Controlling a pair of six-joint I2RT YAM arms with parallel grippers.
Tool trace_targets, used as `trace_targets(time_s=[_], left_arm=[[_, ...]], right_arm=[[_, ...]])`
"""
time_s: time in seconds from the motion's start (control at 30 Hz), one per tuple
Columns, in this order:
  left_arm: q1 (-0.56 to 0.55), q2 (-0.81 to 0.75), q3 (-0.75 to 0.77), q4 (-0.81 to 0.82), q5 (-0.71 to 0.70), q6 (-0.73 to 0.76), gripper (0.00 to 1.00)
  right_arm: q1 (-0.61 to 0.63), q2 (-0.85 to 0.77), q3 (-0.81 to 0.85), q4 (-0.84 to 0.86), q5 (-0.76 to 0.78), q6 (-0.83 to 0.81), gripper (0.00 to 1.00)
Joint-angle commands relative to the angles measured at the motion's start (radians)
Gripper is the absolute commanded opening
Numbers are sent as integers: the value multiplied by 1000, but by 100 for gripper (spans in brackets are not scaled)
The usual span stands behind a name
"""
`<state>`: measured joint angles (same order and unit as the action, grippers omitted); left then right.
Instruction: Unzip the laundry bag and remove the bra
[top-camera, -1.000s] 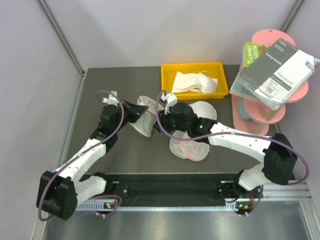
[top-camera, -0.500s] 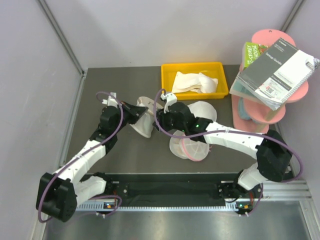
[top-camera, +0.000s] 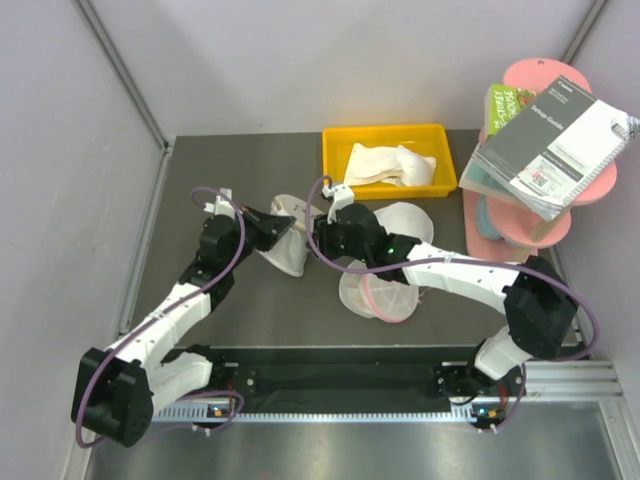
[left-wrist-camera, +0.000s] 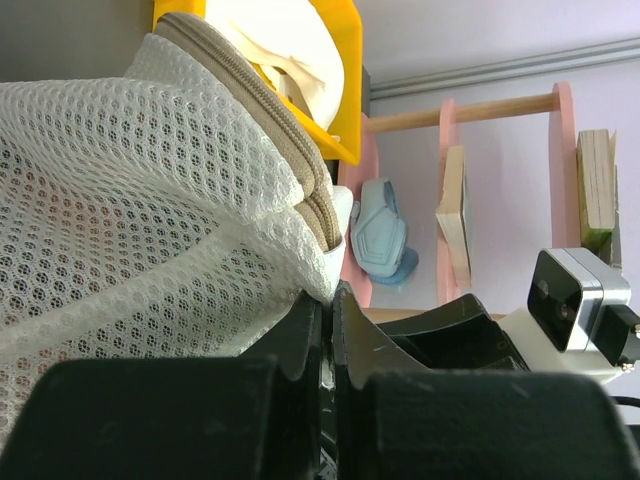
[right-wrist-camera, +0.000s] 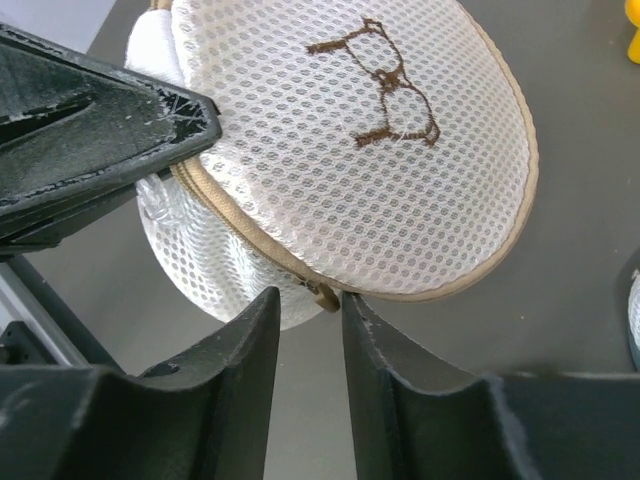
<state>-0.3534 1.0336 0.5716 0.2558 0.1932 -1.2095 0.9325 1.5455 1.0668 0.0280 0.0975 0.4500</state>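
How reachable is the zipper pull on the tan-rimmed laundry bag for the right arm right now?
Probably yes. The zipper pull hangs just between the open jaws of the right gripper, with nothing in the way. The left gripper pinches the rim of the laundry bag, which should steady it.

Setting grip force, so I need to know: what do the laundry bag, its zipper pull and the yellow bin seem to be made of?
The laundry bag: soft matte white mesh fabric, by its honeycomb holes and sagging folds; beige woven-looking rim tape. The zipper pull: probably metal, brassy tint, too small to be sure. The yellow bin: likely rigid plastic, smooth even colour.
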Motion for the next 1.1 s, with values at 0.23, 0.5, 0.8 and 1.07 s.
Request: trace_targets(time_s=[0.23,0.5,0.8,1.07], left_arm=[[2,-32,-12,63,26,-7,0],[5,-32,-10,53,6,28,0],[62,-30,5,34,54,57,0],[91,14,34,31,121,97,0]], right_arm=[[-17,16,24,40,62,-4,0],[-46,-13,-8,38,51,-7,0],[-119,-58,-80,41,30,-8,0],[-156,-78,-113,46,13,-20,0]])
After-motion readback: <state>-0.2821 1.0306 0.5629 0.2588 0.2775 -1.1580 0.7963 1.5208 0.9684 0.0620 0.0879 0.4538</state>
